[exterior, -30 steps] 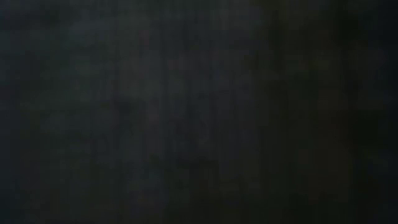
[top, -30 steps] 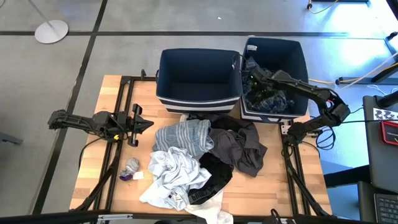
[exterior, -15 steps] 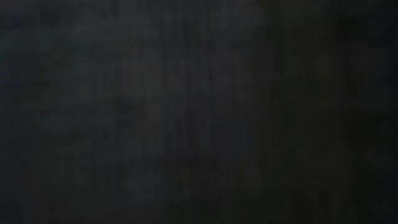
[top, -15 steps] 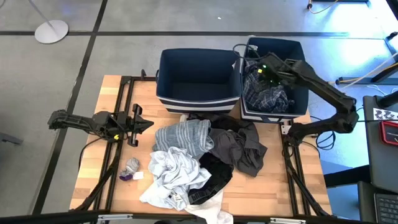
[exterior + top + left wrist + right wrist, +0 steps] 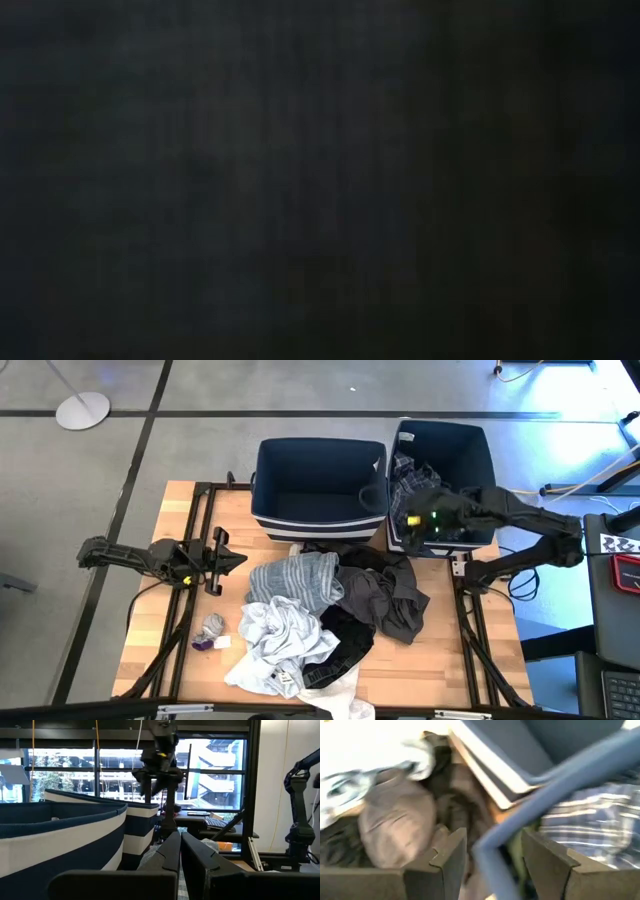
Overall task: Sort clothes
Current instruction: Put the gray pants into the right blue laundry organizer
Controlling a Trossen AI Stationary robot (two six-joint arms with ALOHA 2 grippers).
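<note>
Right tool [image 5: 408,520] open and empty over right bin [image 5: 485,450] rim, plaid shirt [image 5: 412,478] lying inside, apparently sorted; left tool [image 5: 228,556] closed, parked at surface [image 5: 145,610] edge.

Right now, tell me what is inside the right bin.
The right bin holds the plaid shirt. The right tool, open, hangs over its near edge and hides part of it; anything underneath is covered.

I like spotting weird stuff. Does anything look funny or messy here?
Yes. The low view is completely dark, showing nothing. Also, the plaid shirt sits bunched against one side of the right bin, while the left bin looks empty and a tangled pile of clothes sprawls across the table.
</note>
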